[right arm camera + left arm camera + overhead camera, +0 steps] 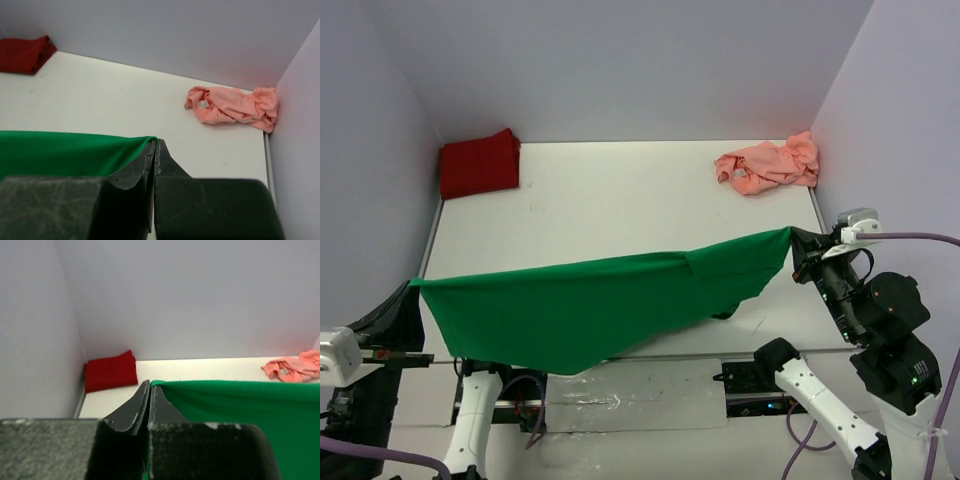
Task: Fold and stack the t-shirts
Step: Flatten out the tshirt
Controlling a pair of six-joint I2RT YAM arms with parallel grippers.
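up between the left gripper and the right gripper hung the green t-shirt, spread wide over the near part of the table. its top edge ran nearly taut from one hand to the other. the rest of the cloth sagged below that line, deepest toward the left hand's side. whether the lowest fold touched the table i could not tell.

the left gripper had its two dark fingers pressed together on one corner of the shirt. its own wrist camera showed them meeting at the tips, with green fabric leading off just to their right. the right gripper was clamped the same way on the opposite corner, fingers shut tight, and the green edge came away to its left.

well beyond the left gripper, in the far corner on that side, lay the dark red t-shirt, folded into a flat block close against the wall. well beyond the right gripper, in the far corner on its side, lay the salmon pink t-shirt, crumpled in a loose heap with a small white label showing. those two lay well apart from each other and from the green one. pale walls closed in the table on three sides.
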